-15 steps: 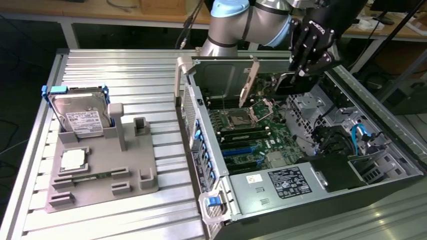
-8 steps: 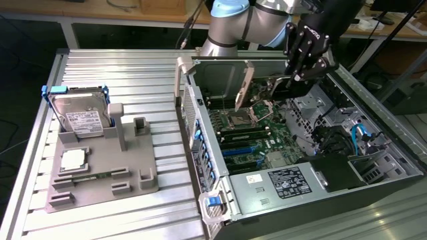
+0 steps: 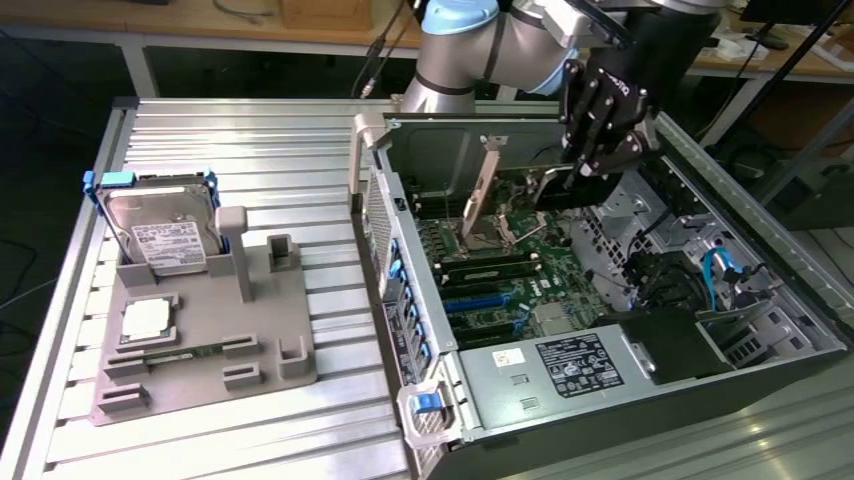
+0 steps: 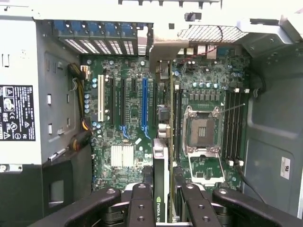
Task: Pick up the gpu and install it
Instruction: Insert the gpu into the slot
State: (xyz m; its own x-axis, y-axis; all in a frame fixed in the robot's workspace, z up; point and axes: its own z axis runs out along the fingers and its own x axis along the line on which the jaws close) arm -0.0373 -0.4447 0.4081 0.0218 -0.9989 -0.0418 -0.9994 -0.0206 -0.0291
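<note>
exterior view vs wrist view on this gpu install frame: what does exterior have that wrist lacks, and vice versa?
Exterior view: the hard drive in its blue frame, standing in the grey fixture on the slatted table, on that view's left of the case; the arm above it.
Wrist view: NVIDIA lettering along the edge of the gpu.
Both: the gripper clamped on the gpu inside the open case, the motherboard, the power supply label.
</note>
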